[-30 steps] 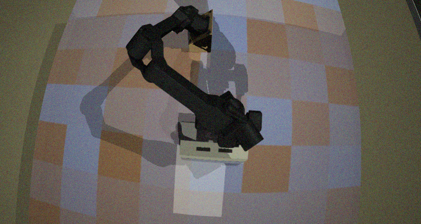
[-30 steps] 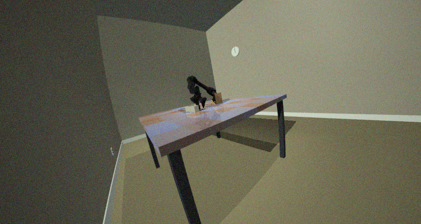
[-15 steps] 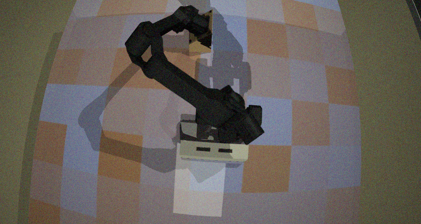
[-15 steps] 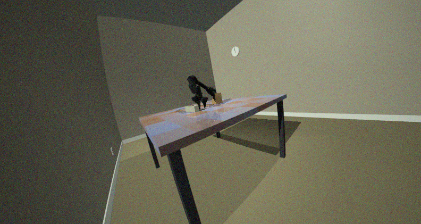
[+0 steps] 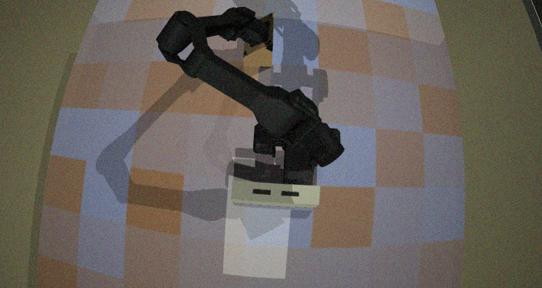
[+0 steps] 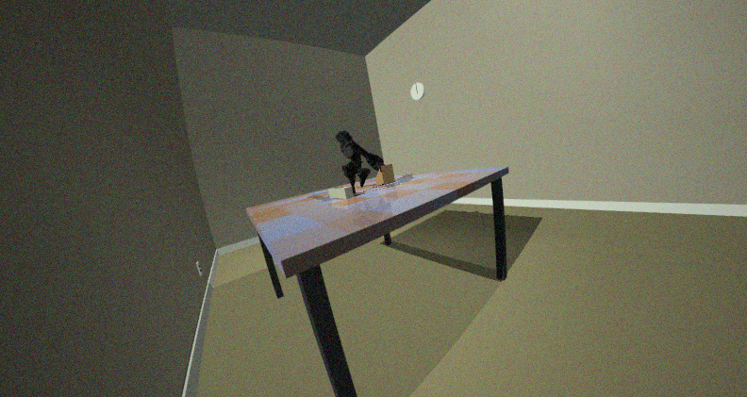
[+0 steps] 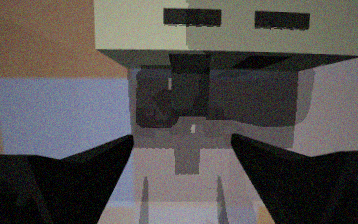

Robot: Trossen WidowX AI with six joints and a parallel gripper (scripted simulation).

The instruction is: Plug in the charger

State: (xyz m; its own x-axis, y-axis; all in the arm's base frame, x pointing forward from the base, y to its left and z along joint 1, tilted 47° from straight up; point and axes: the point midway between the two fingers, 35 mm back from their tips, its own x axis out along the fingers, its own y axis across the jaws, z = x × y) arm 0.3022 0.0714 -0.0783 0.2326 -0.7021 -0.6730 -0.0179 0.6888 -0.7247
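The pale power strip (image 5: 306, 198) (image 6: 340, 192) (image 7: 140, 30) lies on the table with two dark slots on top. The charger, a dark block (image 7: 190, 87) in the wrist view, stands at the strip's near face, below the left-hand slot in that view. It looks close against the face; its prongs are hidden. Another dark patch shows on that face to its right. My gripper (image 7: 182, 139) is open and empty, its fingertips short of the charger and on either side of its line. In the top view the arm and gripper largely hide the charger.
A tan wooden block (image 5: 258, 58) (image 6: 386, 174) stands by the arm's base. A pale rectangle (image 5: 254, 261) shows on the checkered table (image 5: 397, 217) (image 6: 313, 238) beyond the strip. Arm shadows darken the area around the charger.
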